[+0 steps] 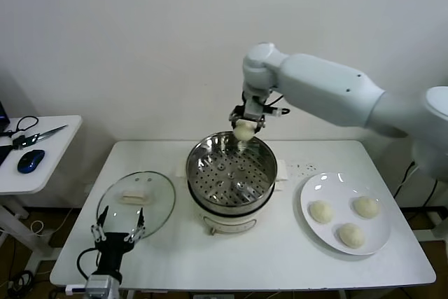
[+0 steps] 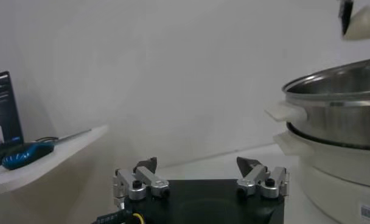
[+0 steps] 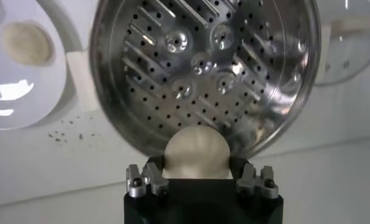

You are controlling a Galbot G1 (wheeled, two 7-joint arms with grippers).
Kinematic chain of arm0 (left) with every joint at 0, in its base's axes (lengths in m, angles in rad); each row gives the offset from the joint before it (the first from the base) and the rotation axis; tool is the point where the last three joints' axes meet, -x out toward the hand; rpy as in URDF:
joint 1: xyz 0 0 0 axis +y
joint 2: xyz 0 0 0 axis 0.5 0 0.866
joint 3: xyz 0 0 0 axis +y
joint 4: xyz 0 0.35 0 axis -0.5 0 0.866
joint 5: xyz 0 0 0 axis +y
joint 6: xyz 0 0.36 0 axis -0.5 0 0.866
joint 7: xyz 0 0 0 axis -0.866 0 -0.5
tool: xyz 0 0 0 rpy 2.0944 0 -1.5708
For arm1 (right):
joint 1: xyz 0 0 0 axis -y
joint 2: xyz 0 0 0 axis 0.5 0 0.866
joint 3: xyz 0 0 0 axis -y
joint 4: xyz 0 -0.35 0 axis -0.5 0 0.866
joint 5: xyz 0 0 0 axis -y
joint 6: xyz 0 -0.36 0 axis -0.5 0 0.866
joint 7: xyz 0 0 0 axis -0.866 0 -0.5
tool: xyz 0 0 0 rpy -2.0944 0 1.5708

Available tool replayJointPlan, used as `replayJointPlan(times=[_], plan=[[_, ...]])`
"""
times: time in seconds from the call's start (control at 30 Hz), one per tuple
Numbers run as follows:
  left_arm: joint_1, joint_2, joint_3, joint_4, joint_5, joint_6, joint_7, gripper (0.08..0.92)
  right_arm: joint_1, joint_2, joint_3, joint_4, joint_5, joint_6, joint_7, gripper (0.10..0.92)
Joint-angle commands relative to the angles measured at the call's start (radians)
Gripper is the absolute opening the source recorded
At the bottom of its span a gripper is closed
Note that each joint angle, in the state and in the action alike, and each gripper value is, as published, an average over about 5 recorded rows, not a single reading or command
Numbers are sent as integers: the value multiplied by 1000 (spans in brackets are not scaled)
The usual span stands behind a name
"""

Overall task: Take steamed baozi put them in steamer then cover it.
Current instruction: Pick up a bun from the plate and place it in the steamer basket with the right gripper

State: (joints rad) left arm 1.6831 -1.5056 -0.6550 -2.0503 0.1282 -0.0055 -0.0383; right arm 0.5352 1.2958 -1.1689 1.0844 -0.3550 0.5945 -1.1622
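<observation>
While the left arm waits raised above the table's near edge, the right arm works over the pot.

Right gripper: the right gripper [image 1: 244, 129] hangs above the far rim of the steamer [image 1: 231, 173], fingers narrowed onto one steamed baozi [image 1: 243, 129]; in the right wrist view that bun [image 3: 195, 152] sits between the two fingers [image 3: 143, 180], bulging out past them.

Held bun: clear of the pot, raised above the rim, not touching the metal.

Steamer: directly beneath the right gripper and a little toward the robot; its perforated tray [image 3: 200, 67] is bare of buns, its white base stands on the table [image 1: 175, 257].

Remaining buns: three steamed baozi lie on the white plate [image 1: 311, 190], well off to the gripper's right and nearer the robot; one [image 1: 321, 211] toward the steamer, one [image 1: 365, 206] farther right, one [image 1: 351, 235] nearest the robot.

Cover: the glass cover [image 1: 136, 202] lies flat on the table on the far side of the steamer from the plate, its white handle [image 1: 134, 198] up.

Left gripper: the left gripper [image 1: 118, 227] is held up above the near edge of the cover, jaws spread wide with nothing between them; the steamer's side handle [image 2: 282, 112] lies ahead of it.

Side table: a smaller table [image 1: 49, 146] left of the left gripper carries scissors [image 1: 38, 135] and a blue mouse [image 1: 30, 160].
</observation>
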Motion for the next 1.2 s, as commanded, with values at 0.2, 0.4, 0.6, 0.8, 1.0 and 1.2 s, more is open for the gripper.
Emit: replayJointPlan(times=[0.2,0.4,0.6,0.8,1.0,1.2], plan=[[9,7,-2,1,-11,0,1,823,-163,84,49,-42,-251,63,34,696],[18,12,-11,5,-14,-2,1,823,-204,91,77,-66,-297,61,45,696],[25,13,-12,8,-14,-4,2,823,-229,94,91,-73,-330,56,57,710],[28,13,-15,9,-14,-7,1,823,-227,83,107,-53,-317,48,46,805],[34,13,-20,9,-14,-9,-1,823,-136,7,119,37,-202,54,-1,822],[38,17,-18,8,-12,-10,-1,823,30,-156,52,110,86,-22,28,823]])
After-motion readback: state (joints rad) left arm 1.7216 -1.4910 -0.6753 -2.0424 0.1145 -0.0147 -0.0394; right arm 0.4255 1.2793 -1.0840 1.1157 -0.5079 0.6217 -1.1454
